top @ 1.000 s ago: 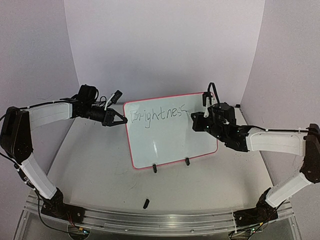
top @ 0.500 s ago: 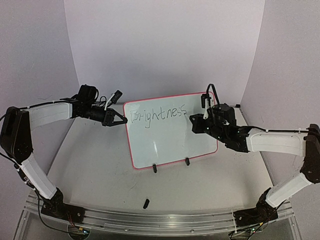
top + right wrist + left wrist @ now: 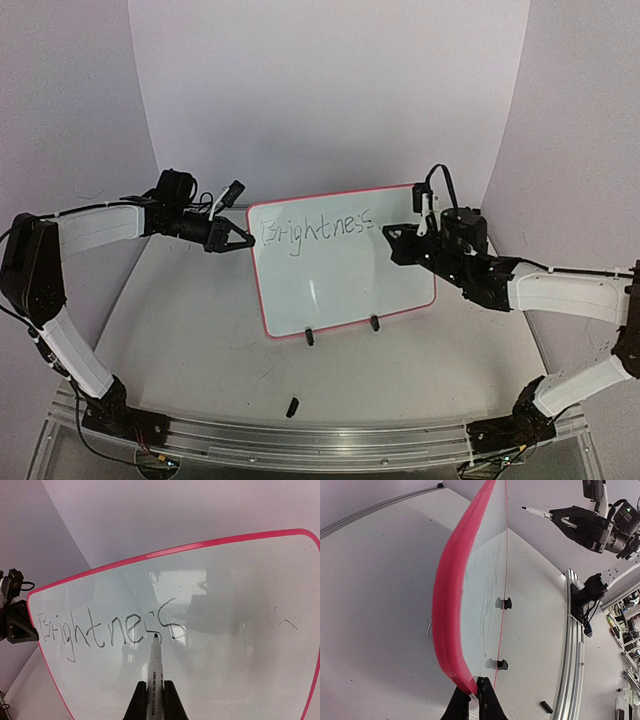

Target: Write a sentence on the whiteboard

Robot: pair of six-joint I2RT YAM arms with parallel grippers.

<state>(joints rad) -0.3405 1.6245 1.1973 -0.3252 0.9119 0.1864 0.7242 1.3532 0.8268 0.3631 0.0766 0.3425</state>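
**Board held at its left edge, pen at the end of one written word**

The pale, flat surface [image 3: 200, 340] carries the large rectangular glossy whiteboard [image 3: 345, 285] with its thin red-pink rounded frame. The board stands near the middle of the surface, upright and leaning slightly back, on two small black clip feet [image 3: 309, 336] at its lower edge. Its written face is turned toward the arm bases.

The white-and-black left arm [image 3: 95, 228] reaches in from the left. Its left hand [image 3: 243, 243] is at the board's left edge near the upper corner. In the left wrist view the fingers [image 3: 485, 702] are pinched narrow on the pink frame, holding the board.

The white-and-black right arm [image 3: 560, 295] comes in from the right, and its right hand [image 3: 400, 243] is in front of the board's upper right part. The right hand is closed around a slim black-and-white marker pen [image 3: 156, 667] that points at the board face. The pen's dark tip sits just below the last letter; whether it touches the board cannot be told.

Of the sentence [image 3: 315, 230], only the thin dark handwritten word "Brightness" is there, in one line along the top of the board from the left corner toward the middle.

A small black cap-like piece [image 3: 292, 406] lies on the surface in front of the board, well apart from it.
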